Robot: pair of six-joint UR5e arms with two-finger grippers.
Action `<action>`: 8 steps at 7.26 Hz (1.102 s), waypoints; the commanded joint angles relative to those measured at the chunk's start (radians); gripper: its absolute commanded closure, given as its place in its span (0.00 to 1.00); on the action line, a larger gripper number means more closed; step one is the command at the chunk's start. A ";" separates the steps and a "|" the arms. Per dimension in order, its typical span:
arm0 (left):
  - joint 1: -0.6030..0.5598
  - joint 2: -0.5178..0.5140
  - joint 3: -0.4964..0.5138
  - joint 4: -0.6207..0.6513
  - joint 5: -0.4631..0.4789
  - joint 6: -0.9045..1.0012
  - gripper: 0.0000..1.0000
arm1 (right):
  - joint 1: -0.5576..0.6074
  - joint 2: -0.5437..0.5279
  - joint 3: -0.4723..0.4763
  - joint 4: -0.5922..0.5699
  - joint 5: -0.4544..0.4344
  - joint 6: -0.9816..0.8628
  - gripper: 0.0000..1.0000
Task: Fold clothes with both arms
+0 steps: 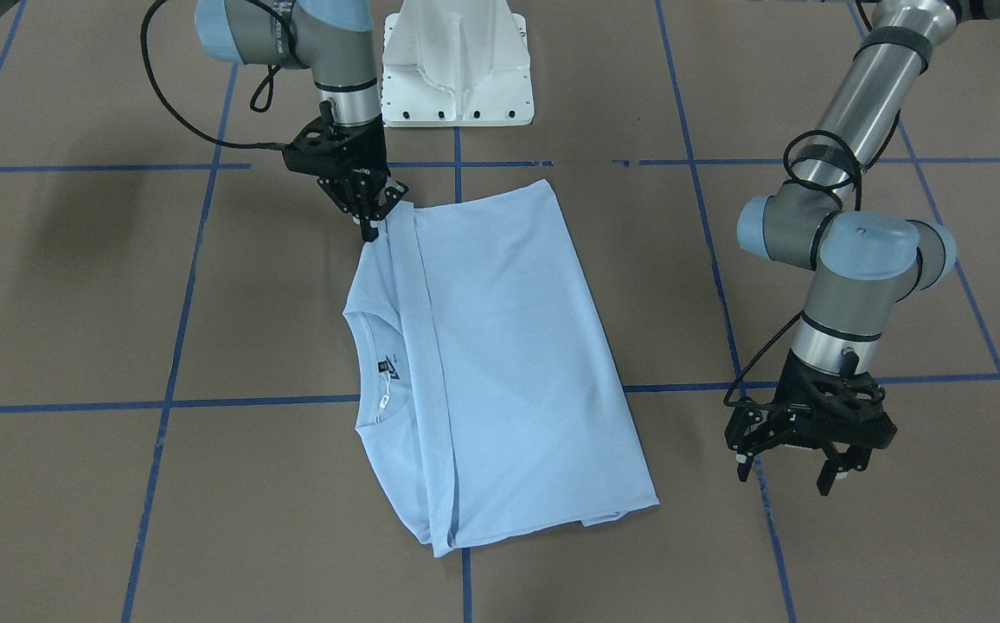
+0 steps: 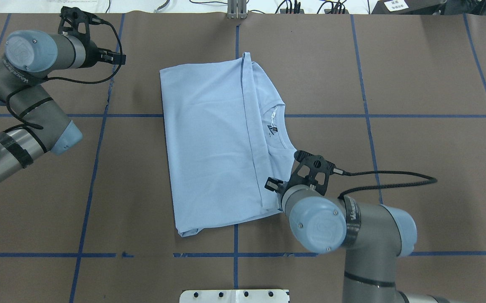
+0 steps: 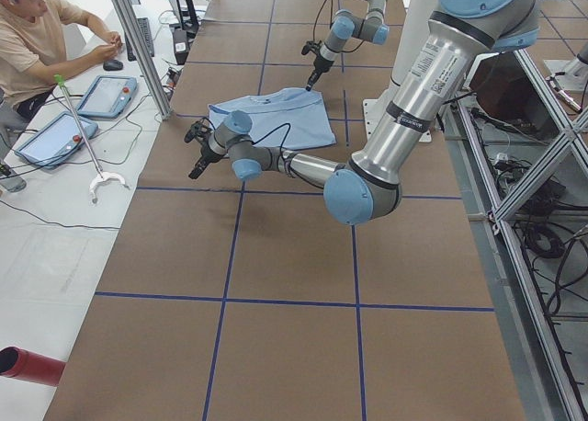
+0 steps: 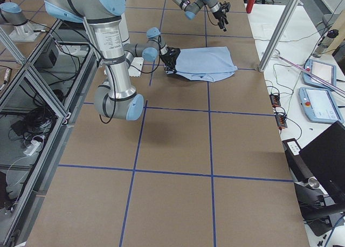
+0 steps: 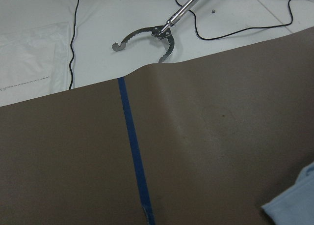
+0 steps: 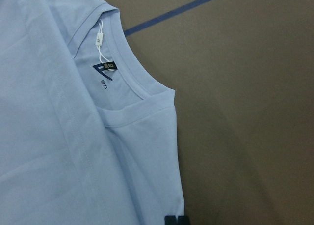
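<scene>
The light blue T-shirt lies flat near the middle of the brown tabletop. It is folded lengthwise, so one long panel covers most of the front. Any chest print is hidden under that fold. Only the collar and the dark neck label show at the open side.

The right end effector points down at the shirt's corner nearest the robot's base, with its fingers pressed together on the fabric edge. The cloth rises slightly to meet them. In the overhead view these fingers show just past the wrist. The right wrist view shows only dark slivers of both fingertips, cut off at the bottom edge, right at the shirt's border.

The left end effector hangs over bare tabletop, well apart from the shirt, with its fingers spread and holding nothing. Its own camera shows none of its fingers. That view takes in only tabletop, a blue tape line, a cut-off corner of the shirt at lower right, and a metal grabber tool on the white table beyond.
</scene>
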 commanded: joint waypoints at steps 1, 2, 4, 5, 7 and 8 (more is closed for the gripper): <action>0.000 0.002 -0.010 0.000 -0.001 -0.001 0.00 | -0.139 -0.055 0.036 -0.021 -0.125 0.076 1.00; 0.000 0.000 -0.012 0.000 -0.001 -0.002 0.00 | -0.154 -0.070 0.036 -0.019 -0.139 0.076 1.00; 0.002 0.000 -0.011 0.000 -0.020 -0.004 0.00 | -0.121 -0.055 0.041 -0.018 -0.115 -0.062 0.00; 0.002 0.002 -0.009 0.002 -0.020 -0.004 0.00 | -0.125 -0.052 0.073 -0.016 -0.099 -0.144 0.00; 0.005 0.000 -0.009 0.002 -0.020 -0.005 0.00 | -0.182 -0.046 0.075 -0.013 -0.110 -0.248 0.00; 0.005 0.000 -0.009 0.000 -0.020 -0.005 0.00 | -0.206 -0.047 0.075 -0.010 -0.128 -0.286 0.00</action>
